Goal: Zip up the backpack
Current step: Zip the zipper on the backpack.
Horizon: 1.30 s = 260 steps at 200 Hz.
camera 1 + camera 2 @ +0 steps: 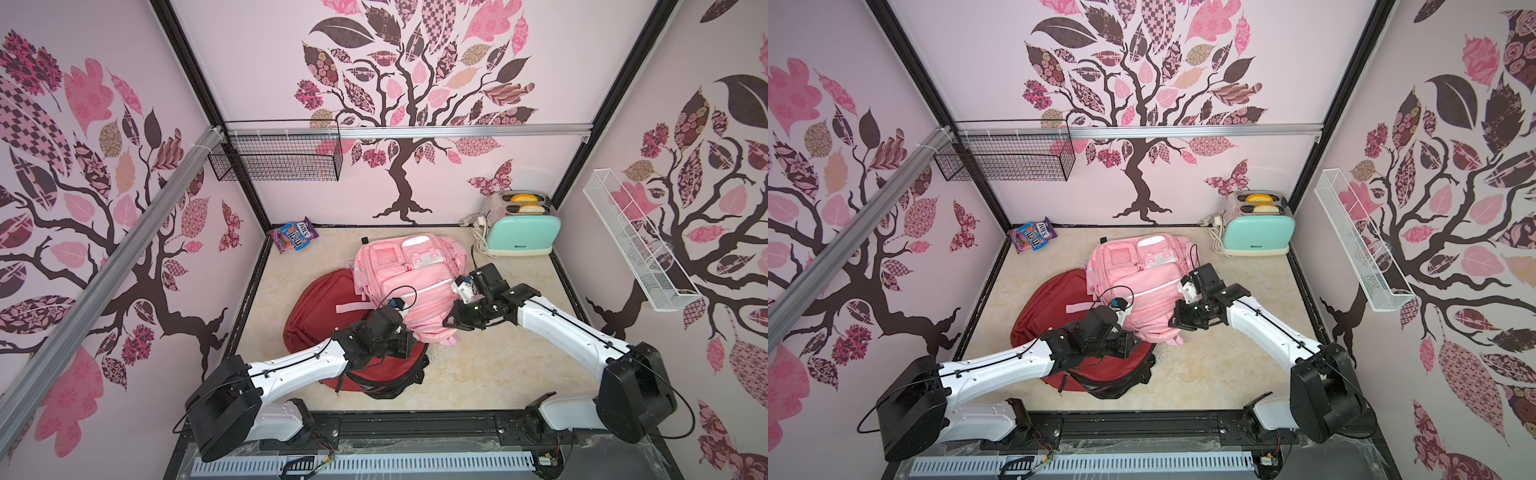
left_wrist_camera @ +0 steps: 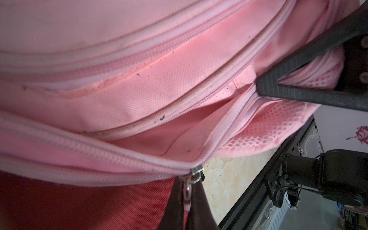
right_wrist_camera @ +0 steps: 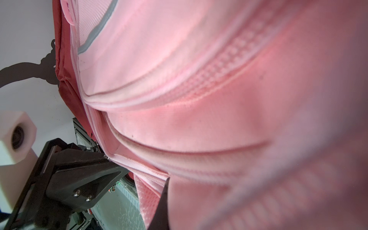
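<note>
At the near edge of the pink backpack (image 1: 411,270), the left gripper (image 2: 188,186) is pinched tight on the metal zipper pull (image 2: 192,178). The right gripper (image 2: 258,89) is clamped on a fold of pink cloth where the zipper track ends beside the mesh side pocket (image 2: 268,129). Between them the woven fabric gapes in one narrow slit. The backpack lies face up mid-table, its long axis running from the arms toward the back wall and its arched zipper end nearest the arms, overlapping one rounded red bag (image 1: 320,307). Beyond, on the marbled tabletop (image 1: 478,374), I count one mint toaster (image 1: 519,232) and one candy packet (image 1: 294,235); the walls carry one black wire basket (image 1: 276,156) and one white wire basket (image 1: 636,245).
</note>
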Motion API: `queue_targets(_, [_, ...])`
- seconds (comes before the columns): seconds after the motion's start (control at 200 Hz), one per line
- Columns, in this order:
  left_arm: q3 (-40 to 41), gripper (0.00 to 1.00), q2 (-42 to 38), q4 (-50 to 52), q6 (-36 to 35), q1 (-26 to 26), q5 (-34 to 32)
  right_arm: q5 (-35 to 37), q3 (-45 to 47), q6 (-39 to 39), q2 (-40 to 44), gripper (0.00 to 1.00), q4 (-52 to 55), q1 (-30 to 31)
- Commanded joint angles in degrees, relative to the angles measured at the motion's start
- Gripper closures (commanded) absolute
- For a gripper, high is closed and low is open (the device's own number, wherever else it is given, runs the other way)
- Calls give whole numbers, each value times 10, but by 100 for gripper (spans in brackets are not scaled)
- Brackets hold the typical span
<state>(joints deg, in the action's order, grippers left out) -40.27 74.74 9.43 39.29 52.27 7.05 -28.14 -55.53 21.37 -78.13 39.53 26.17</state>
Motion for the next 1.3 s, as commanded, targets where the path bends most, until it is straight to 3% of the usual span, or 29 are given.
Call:
queue_targets(0.0, [17,100,-9,14,8,-4,4,59,-11,-23,23,100,-47,-10])
queue_targets(0.305, [29,100,-19,7,11,-10,8,103,-23,-18,10,100,-42,-10])
queue_targets(0.495, [38,100,-8,-23,7,-11,33,110,-8,34,27,100,-77,-10])
queue_targets(0.55, [46,100,-7,-48,8,-10,53,105,17,68,49,94,-109,-10])
queue_targets(0.7, [63,100,-4,-94,12,-11,78,47,103,174,106,62,-228,-10])
queue_targets(0.805, [63,100,5,-111,14,-10,86,5,141,229,117,52,-277,-10])
queue_targets(0.83, [63,100,8,-113,13,-10,88,-2,149,238,118,34,-286,-9])
queue_targets(0.865, [62,100,11,-116,12,-10,89,-10,161,250,122,23,-295,-10])
queue_targets(1.0, [60,100,20,-123,11,-10,90,-31,221,309,141,16,-345,-8])
queue_targets(1.295, [52,100,42,-134,11,-11,102,-24,306,400,137,14,-452,30])
